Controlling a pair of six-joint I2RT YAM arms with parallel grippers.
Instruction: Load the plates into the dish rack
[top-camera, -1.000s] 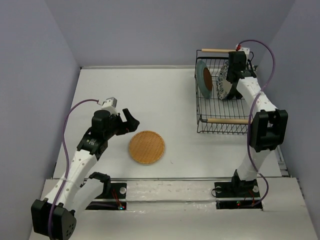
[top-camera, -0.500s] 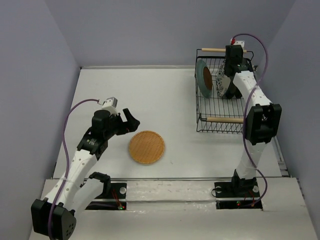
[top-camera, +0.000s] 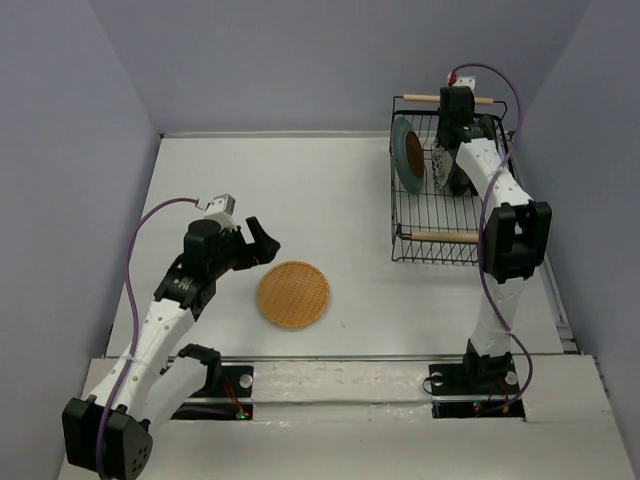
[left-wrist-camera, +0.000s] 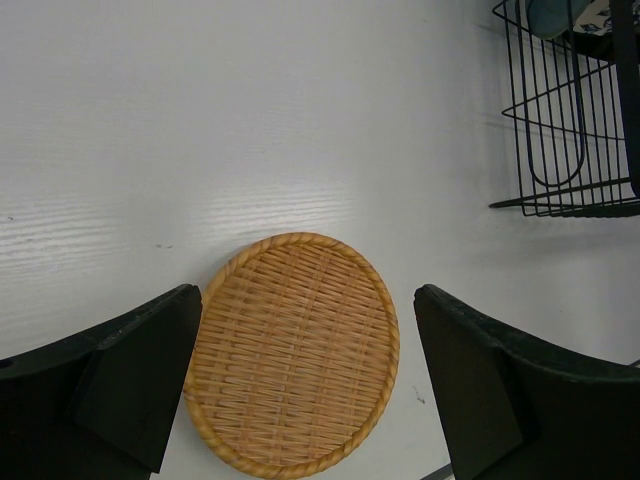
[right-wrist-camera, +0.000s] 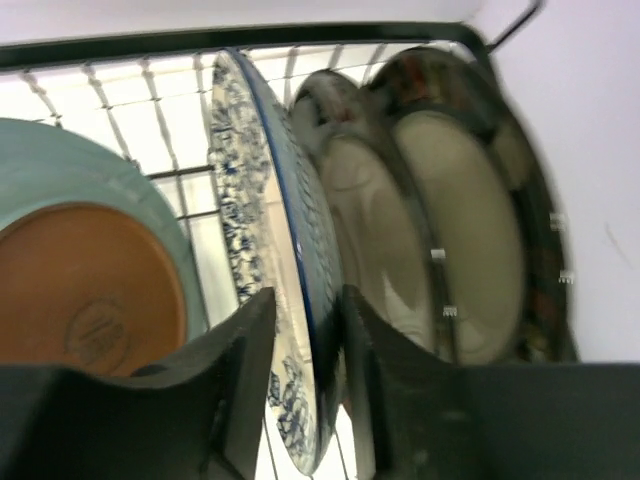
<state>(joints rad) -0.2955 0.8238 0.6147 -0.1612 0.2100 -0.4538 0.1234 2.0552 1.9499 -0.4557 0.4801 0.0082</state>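
The dish rack (top-camera: 420, 215) is my landmark. Inside it four plates stand on edge. The teal plate (right-wrist-camera: 50, 170) is at its left end and the blue-and-white floral plate (right-wrist-camera: 245, 170) is next. The two beige plates (right-wrist-camera: 450, 260) lean close together toward its right wall. The fifth, the woven plate (top-camera: 293, 294), lies flat, well to the left of the rack and nearer to me than it.

My right gripper (right-wrist-camera: 308, 300) reaches down into the rack and straddles the floral plate's rim, one finger on each face. The pads do not pinch it. My left gripper (left-wrist-camera: 307, 292) hangs spread wide above the woven plate, holding nothing.

The step in hand, I judge, is letting the floral plate go. To do it well I should open just enough to clear both faces. I should then check that it rests in the wires without tipping onto a neighbour. Last, I should lift straight up out of the rack so neither finger drags the rim.
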